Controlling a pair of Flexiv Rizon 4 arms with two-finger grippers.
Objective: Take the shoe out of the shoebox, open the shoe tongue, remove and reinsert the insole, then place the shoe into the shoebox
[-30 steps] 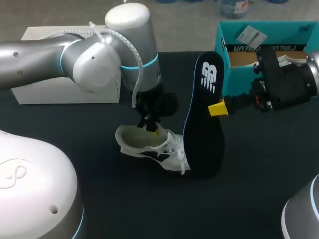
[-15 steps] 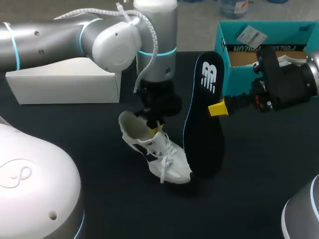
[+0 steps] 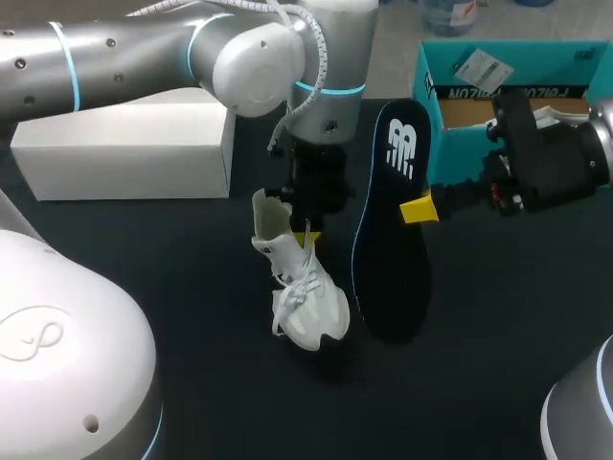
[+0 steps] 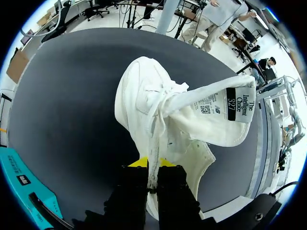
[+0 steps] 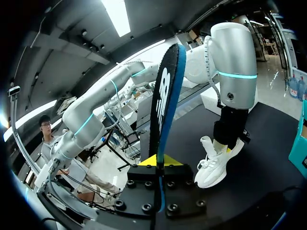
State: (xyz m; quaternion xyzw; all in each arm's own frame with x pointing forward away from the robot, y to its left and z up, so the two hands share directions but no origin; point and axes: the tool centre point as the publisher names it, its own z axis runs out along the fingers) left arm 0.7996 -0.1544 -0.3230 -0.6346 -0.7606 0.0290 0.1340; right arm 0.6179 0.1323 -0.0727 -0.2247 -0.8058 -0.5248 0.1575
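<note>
A white shoe [image 3: 299,292] hangs toe down just above the black table, and I cannot tell whether the toe touches. My left gripper [image 3: 305,232] is shut on the rim of its opening. In the left wrist view the shoe [image 4: 148,105] stretches ahead of my left gripper [image 4: 151,164], its labelled tongue [image 4: 225,108] folded out to one side. My right gripper [image 3: 419,208] is shut on the edge of the black insole [image 3: 393,220], which stands upright just right of the shoe. The right wrist view shows the insole [image 5: 165,96] rising from that gripper [image 5: 157,160], with the shoe [image 5: 216,165] beyond it.
The open teal shoebox [image 3: 436,91] stands at the back right, behind my right arm. A white box lid [image 3: 124,149] lies at the back left. Black table top [image 3: 192,307] shows in front of the shoe and insole.
My left arm has swung to the right and turned the shoe from pointing its toe to the right to pointing it to the front. The right arm and insole have stayed still.
</note>
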